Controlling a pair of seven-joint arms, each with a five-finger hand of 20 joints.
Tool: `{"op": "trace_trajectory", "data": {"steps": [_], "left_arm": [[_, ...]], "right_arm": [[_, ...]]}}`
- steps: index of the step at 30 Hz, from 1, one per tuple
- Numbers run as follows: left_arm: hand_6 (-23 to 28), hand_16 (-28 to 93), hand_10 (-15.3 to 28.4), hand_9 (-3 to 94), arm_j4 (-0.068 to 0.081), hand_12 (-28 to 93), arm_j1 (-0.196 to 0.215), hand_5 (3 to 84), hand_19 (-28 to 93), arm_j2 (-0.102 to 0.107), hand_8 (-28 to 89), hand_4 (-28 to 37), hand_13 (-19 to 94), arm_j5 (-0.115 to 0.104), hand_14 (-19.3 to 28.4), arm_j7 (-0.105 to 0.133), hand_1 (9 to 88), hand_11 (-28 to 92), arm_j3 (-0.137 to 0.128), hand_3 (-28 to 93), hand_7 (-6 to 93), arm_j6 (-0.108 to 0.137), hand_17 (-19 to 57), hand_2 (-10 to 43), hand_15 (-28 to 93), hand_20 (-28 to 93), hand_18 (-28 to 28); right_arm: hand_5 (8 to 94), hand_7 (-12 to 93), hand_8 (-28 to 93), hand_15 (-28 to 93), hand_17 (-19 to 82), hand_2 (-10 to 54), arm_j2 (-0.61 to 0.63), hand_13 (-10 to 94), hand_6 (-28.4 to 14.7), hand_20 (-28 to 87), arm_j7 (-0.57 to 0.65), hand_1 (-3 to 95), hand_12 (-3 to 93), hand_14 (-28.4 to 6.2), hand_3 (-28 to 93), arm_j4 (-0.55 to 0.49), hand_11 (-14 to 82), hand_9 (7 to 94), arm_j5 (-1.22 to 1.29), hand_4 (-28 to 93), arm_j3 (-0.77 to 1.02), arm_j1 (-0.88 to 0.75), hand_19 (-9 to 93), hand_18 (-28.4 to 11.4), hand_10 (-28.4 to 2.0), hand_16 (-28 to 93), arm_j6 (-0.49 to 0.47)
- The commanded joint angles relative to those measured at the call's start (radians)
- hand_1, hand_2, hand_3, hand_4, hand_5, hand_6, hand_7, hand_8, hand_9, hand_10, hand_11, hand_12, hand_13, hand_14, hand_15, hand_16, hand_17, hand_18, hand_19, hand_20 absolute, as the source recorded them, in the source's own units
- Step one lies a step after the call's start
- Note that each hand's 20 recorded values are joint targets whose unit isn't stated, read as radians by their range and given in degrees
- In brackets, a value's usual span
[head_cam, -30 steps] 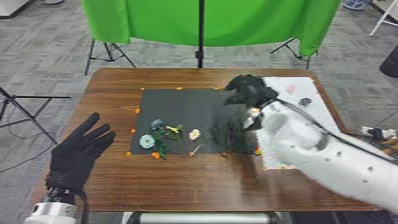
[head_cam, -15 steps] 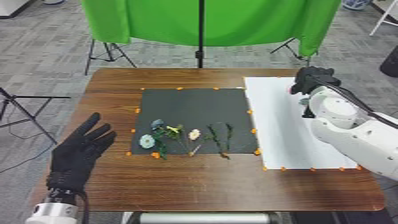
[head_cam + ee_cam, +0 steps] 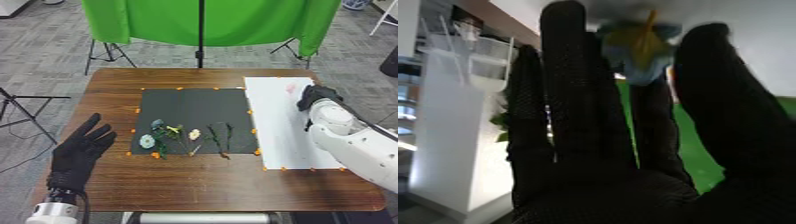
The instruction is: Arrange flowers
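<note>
Right hand (image 3: 321, 94), fingers straight, hovers over the white sheet (image 3: 282, 130), a blue flower (image 3: 636, 50) by its thumb, contact unclear; pink flower (image 3: 290, 88) at ten o'clock, other flowers (image 3: 147, 141) at eight, then left hand (image 3: 75, 155), fingers extended

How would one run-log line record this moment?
Arrange flowers | right hand: over white sheet, blue flower by fingertips, grip unclear | left hand: open, left side | pale-blue flower, others: on dark mat
</note>
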Motion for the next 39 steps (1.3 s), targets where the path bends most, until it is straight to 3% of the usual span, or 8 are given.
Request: {"op": "trace_trajectory", "data": {"steps": [1, 3, 7, 12, 15, 21, 24, 39], "left_arm": [[8.3, -9, 19.9, 34.4, 0.004, 10, 0.000, 37.1, 55, -0.008, -10, -24.7, 23, 0.001, 27.8, -0.007, 23.7, 22, -0.002, 80, 11.0, 0.004, -10.7, 5.7, 48, 6, 26.7], [8.3, -9, 19.9, 34.4, 0.002, 10, 0.003, 37.1, 55, -0.015, -10, -24.8, 23, 0.004, 27.8, -0.013, 23.8, 22, -0.006, 80, 11.0, 0.001, -10.7, 5.7, 48, 6, 26.7], [8.3, -9, 19.9, 34.4, 0.000, 10, 0.012, 37.1, 55, -0.002, -10, -24.8, 23, -0.007, 27.9, 0.000, 23.7, 22, -0.003, 80, 11.1, 0.011, -10.7, 5.8, 48, 6, 26.6], [8.5, -9, 20.0, 34.5, -0.004, 10, 0.020, 37.2, 55, -0.014, -10, -24.8, 23, 0.001, 27.8, -0.010, 23.8, 22, -0.014, 80, 10.9, 0.004, -10.7, 5.8, 48, 6, 26.7], [8.5, -9, 20.0, 34.5, -0.004, 10, 0.022, 37.2, 55, 0.015, -10, -24.8, 23, -0.016, 27.8, 0.014, 23.8, 22, -0.005, 80, 10.9, 0.017, -10.7, 5.8, 48, 6, 26.7], [8.5, -9, 20.0, 34.6, -0.006, 10, 0.016, 37.2, 55, -0.008, -10, -24.8, 23, 0.004, 27.9, -0.011, 23.8, 22, -0.011, 80, 10.9, 0.001, -10.7, 5.9, 48, 6, 26.6], [8.5, -9, 20.0, 34.6, -0.006, 10, 0.023, 37.3, 55, -0.001, -10, -24.8, 23, -0.004, 28.0, 0.007, 23.9, 22, -0.004, 80, 10.9, 0.012, -10.7, 5.9, 48, 6, 26.7], [8.5, -9, 20.1, 34.7, -0.001, 10, 0.015, 37.4, 55, -0.010, -10, -24.9, 23, 0.004, 27.9, -0.023, 23.7, 22, -0.013, 80, 10.8, -0.003, -10.7, 5.9, 48, 6, 26.7]], "right_arm": [[76.1, 19, -4, 33, 37, -9.5, -0.030, 81, 3.6, 27, 0.011, 56.7, 24.4, 0.4, 66, 0.018, 8.2, 82.6, -0.032, -28, -0.032, -0.062, 74, -13.7, -7.7, 32, 0.059], [83.8, 21, 0, 34, 42, -9.5, -0.014, 87, 3.1, 29, 0.008, 61.5, 30.8, 1.4, 63, 0.007, 8.7, 92.1, -0.041, -28, -0.047, -0.068, 75, -12.3, -5.5, 34, 0.098], [85.6, 21, 0, 35, 43, -9.5, 0.021, 88, 2.4, 29, -0.016, 62.7, 32.0, 1.3, 64, -0.041, 10.3, 93.5, -0.074, -28, -0.071, -0.068, 76, -11.8, -4.6, 35, 0.233], [85.9, 21, 1, 37, 43, -9.5, 0.019, 89, 2.1, 30, -0.080, 61.3, 32.1, 0.6, 66, -0.149, 11.3, 93.7, -0.094, -28, -0.065, -0.050, 76, -12.1, -4.6, 34, 0.376], [85.9, 21, 1, 38, 43, -9.5, -0.006, 88, 2.0, 30, -0.156, 60.7, 32.3, 0.3, 67, -0.220, 11.2, 93.7, -0.098, -28, -0.071, -0.031, 76, -12.2, -4.9, 34, 0.405], [84.5, 22, 1, 41, 40, -9.5, -0.092, 86, 2.0, 31, -0.265, 59.5, 33.8, -0.4, 69, -0.328, 9.8, 93.4, -0.124, -28, -0.051, -0.070, 76, -11.6, -5.5, 32, 0.335], [83.7, 23, 1, 42, 39, -9.5, -0.126, 85, 2.3, 30, -0.291, 58.6, 34.2, -0.5, 70, -0.355, 9.6, 93.1, -0.144, -28, -0.055, -0.102, 76, -11.9, -5.8, 32, 0.289], [76.5, 20, -3, 48, 24, -9.5, -0.155, 68, 3.0, 30, -0.245, 51.5, 31.0, -3.2, 74, -0.333, 9.5, 84.1, -0.258, -28, -0.149, -0.114, 74, -16.9, -7.5, 27, 0.224]]}}
